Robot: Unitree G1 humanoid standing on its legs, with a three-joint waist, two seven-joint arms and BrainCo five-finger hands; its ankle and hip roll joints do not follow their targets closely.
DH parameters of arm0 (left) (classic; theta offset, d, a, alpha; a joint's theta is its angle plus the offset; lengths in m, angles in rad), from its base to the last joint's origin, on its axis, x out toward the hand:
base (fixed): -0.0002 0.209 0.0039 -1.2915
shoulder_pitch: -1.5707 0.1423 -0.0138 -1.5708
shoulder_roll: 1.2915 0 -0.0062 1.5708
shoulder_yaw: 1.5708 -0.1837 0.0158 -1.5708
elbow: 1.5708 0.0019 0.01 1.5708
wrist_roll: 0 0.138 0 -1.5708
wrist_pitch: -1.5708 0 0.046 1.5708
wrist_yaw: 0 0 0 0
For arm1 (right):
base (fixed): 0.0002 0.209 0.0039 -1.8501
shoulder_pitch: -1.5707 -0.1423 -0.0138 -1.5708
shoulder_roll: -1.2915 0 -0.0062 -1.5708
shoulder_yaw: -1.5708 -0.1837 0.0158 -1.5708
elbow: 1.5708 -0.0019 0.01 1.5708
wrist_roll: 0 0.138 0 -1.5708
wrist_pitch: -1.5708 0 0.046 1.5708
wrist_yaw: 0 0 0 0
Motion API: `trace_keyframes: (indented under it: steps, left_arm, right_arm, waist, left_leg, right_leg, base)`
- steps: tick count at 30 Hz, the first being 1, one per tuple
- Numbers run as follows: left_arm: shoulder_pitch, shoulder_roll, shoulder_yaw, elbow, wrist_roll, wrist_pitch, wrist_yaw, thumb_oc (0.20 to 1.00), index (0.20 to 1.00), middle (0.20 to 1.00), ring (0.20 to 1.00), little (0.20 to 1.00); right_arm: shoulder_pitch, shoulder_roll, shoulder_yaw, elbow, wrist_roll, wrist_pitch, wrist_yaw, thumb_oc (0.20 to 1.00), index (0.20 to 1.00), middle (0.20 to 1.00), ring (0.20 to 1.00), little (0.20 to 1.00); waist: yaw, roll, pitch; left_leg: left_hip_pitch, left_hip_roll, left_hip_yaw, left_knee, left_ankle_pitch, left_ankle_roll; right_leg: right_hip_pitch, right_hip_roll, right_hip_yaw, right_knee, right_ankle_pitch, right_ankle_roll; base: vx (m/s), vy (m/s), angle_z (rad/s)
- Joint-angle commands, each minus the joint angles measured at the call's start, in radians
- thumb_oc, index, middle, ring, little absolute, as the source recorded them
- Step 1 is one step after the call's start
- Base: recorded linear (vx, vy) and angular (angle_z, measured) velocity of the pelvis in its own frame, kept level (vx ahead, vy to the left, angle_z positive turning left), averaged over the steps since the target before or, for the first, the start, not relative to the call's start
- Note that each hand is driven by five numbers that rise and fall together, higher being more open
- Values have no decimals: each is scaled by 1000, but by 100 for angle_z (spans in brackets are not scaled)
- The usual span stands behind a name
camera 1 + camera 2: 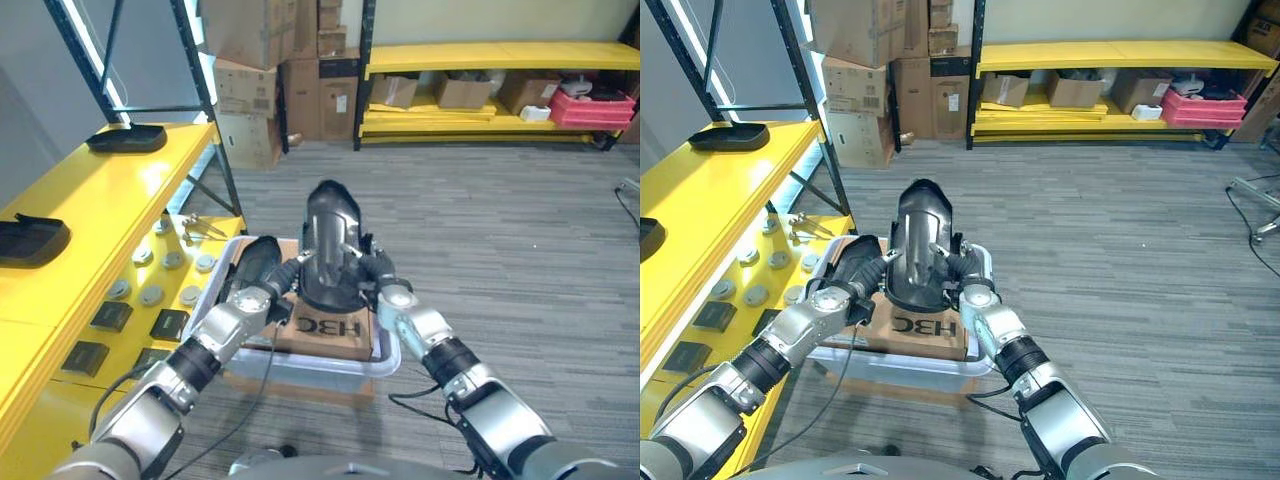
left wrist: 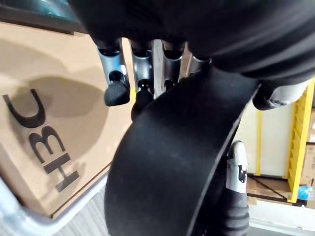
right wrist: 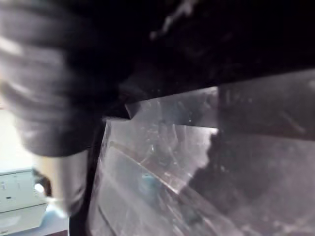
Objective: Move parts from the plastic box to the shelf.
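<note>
On the yellow shelf (image 1: 90, 190), well off to the left of the fingers, two black parts (image 1: 127, 138) already lie, so some of the job looks done. The left hand (image 1: 262, 268) curls its fingers (image 2: 117, 84) round one edge of a large black part (image 1: 330, 245), raised above the plastic box (image 1: 300, 365). The right hand (image 1: 380, 275) is at the right edge; whether its fingers clamp I cannot tell. Below them a cardboard piece (image 1: 325, 330) rests in the box. This part has yet to reach the shelf.
</note>
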Motion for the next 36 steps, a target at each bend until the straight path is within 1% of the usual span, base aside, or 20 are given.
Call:
trace_keyframes:
  steps: [1, 5, 10, 11, 14, 15, 17, 18, 19, 20, 21, 22, 24, 25, 28, 29, 30, 33, 35, 36]
  left_arm:
    - [-91, -72, 66, -90, -31, -192, -23, 200, 200, 200, 200, 200]
    - [-29, -24, 152, -114, -11, -242, -14, 200, 200, 200, 200, 200]
    - [57, 33, 245, -144, 24, -301, -1, 200, 200, 200, 200, 200]
    - [87, 50, 272, -149, 35, -329, 14, 200, 200, 200, 200, 200]
    - [186, 96, 369, -183, 47, -389, 12, 200, 200, 200, 200, 200]
    - [216, 106, 400, -197, 42, -402, 6, 200, 200, 200, 200, 200]
    - [243, 118, 430, -214, 38, -417, 10, 200, 200, 200, 200, 200]
    - [263, 130, 454, -226, 33, -429, 11, 200, 200, 200, 200, 200]
    - [285, 144, 487, -237, 27, -452, 10, 200, 200, 200, 200, 200]
    - [302, 159, 514, -258, 16, -461, 11, 200, 200, 200, 200, 200]
    - [315, 174, 542, -273, 2, -467, 8, 200, 200, 200, 200, 200]
    - [320, 185, 556, -280, -10, -472, 5, 200, 200, 200, 200, 200]
    - [324, 199, 578, -290, -39, -475, -3, 200, 200, 200, 200, 200]
    - [325, 205, 597, -296, -46, -478, -13, 200, 200, 200, 200, 200]
    - [334, 209, 630, -328, -58, -458, 7, 200, 200, 200, 200, 200]
    - [341, 210, 640, -339, -62, -453, 9, 200, 200, 200, 200, 200]
    - [379, 204, 684, -378, -60, -450, 36, 200, 200, 200, 200, 200]
    - [450, 192, 753, -428, -59, -458, 23, 200, 200, 200, 200, 200]
    - [481, 183, 777, -446, -67, -452, -16, 200, 200, 200, 200, 200]
    - [492, 172, 784, -453, -65, -454, -30, 200, 200, 200, 200, 200]
  right_arm:
    - [-46, 60, -5, -4, 35, -72, -6, 1000, 1000, 1000, 1000, 1000]
    - [24, 35, -67, -50, 23, -108, 14, 1000, 1000, 1000, 1000, 1000]
    - [138, 6, -131, -146, -5, -112, 41, 1000, 1000, 1000, 1000, 1000]
    - [179, -1, -146, -172, -8, -106, 50, 1000, 1000, 1000, 1000, 1000]
    - [322, -30, -198, -226, -54, -85, 79, 1000, 1000, 1000, 1000, 1000]
    - [362, -36, -216, -233, -40, -73, 76, 1000, 1000, 1000, 1000, 1000]
    - [397, -42, -240, -224, -52, -56, 76, 1000, 1000, 1000, 1000, 1000]
    - [428, -47, -258, -211, -77, -54, 90, 1000, 1000, 1000, 1000, 1000]
    - [467, -48, -278, -185, -38, -43, 103, 1000, 1000, 1000, 1000, 1000]
    - [497, -42, -297, -150, -61, -49, 122, 1000, 1000, 1000, 1000, 1000]
    - [523, -42, -310, -106, -98, -63, 142, 1000, 1000, 1000, 1000, 1000]
    - [543, -42, -318, -76, -81, -73, 155, 1000, 1000, 1000, 1000, 1000]
    - [581, -44, -338, -2, -69, -98, 169, 1000, 1000, 1000, 1000, 1000]
    - [607, -49, -355, 59, -72, -115, 197, 1000, 1000, 1000, 1000, 1000]
    - [623, -47, -360, 151, -69, -136, 231, 1000, 1000, 1000, 1000, 1000]
    - [622, -49, -355, 160, -74, -133, 233, 1000, 1000, 1000, 1000, 1000]
    - [617, -52, -332, 180, -110, -111, 237, 1000, 1000, 1000, 1000, 1000]
    - [612, -54, -299, 185, -167, -81, 222, 1000, 1000, 1000, 1000, 1000]
    - [630, -52, -299, 176, -163, -67, 198, 1000, 1000, 1000, 1000, 1000]
    - [649, -52, -307, 166, -164, -66, 185, 1000, 1000, 1000, 1000, 1000]
  waist:
    - [35, -40, -47]
    - [37, -39, -47]
    - [27, -38, -45]
    - [23, -39, -45]
    - [8, -39, -41]
    - [4, -39, -40]
    - [-1, -39, -39]
    - [-5, -40, -37]
    - [-11, -40, -35]
    - [-15, -40, -34]
    - [-19, -39, -31]
    - [-23, -37, -29]
    - [-41, -34, -21]
    - [-50, -30, -21]
    - [-41, -32, -19]
    - [-34, -32, -18]
    - [-6, -34, -13]
    - [38, -34, -3]
    - [48, -33, 10]
    - [42, -31, 14]
  left_leg:
    - [-19, 47, -69, -6, -45, -61]
    - [-25, 46, -66, -12, -41, -59]
    - [-32, 41, -57, -23, -34, -54]
    - [-34, 41, -52, -27, -33, -52]
    - [-39, 34, -44, -37, -29, -44]
    - [-42, 31, -43, -39, -28, -42]
    - [-46, 27, -42, -41, -27, -39]
    - [-49, 23, -43, -42, -28, -35]
    - [-53, 17, -47, -43, -27, -29]
    - [-59, 13, -54, -43, -27, -25]
    - [-64, 11, -57, -43, -27, -19]
    - [-69, 11, -66, -42, -26, -17]
    - [-74, 10, -98, -40, -23, -17]
    - [-82, 11, -126, -41, -13, -21]
    - [-95, 14, -173, -42, 3, -37]
    - [-99, 16, -183, -42, 7, -41]
    - [-113, 23, -211, -44, 21, -57]
    - [-152, 42, -214, -41, 46, -87]
    - [-180, 65, -157, -29, 60, -105]
    - [-202, 92, -73, -29, 84, -118]
  right_leg:
    - [58, -111, -25, -65, 32, 120]
    - [54, -112, -29, -70, 33, 121]
    - [44, -111, -25, -74, 36, 123]
    - [42, -111, -23, -77, 36, 124]
    - [28, -111, -11, -78, 39, 128]
    - [24, -112, -6, -77, 40, 130]
    - [18, -112, -1, -74, 39, 132]
    - [13, -112, 3, -67, 37, 133]
    - [4, -111, 13, -52, 30, 132]
    - [-8, -108, 23, -33, 19, 131]
    - [-18, -101, 34, -13, 7, 128]
    - [-29, -89, 45, 2, -4, 121]
    - [-40, -51, 78, 22, -30, 100]
    - [-44, -15, 106, 21, -38, 81]
    - [-40, 12, 114, 11, -40, 67]
    - [-39, 16, 112, 7, -40, 63]
    - [-30, 29, 97, -14, -35, 53]
    - [-13, 36, 53, -56, -22, 48]
    - [6, 33, 1, -74, -18, 48]
    - [18, 29, -58, -96, -3, 53]
  base:
    - [-40, 10, 1]
    - [-34, 1, -1]
    - [-45, 8, -2]
    - [-57, 13, -4]
    - [-60, 19, -14]
    - [-51, 17, -25]
    - [-29, 6, -17]
    - [-26, -2, -11]
    - [-33, -15, -5]
    - [-42, -33, -3]
    - [-50, -47, -3]
    - [-53, -63, -4]
    - [-21, -74, 10]
    - [2, -105, 49]
    - [-13, -97, 82]
    - [-43, -153, 92]
    - [-44, -134, 71]
    - [-54, -90, 58]
    - [-55, -32, 77]
    - [-57, 7, 126]
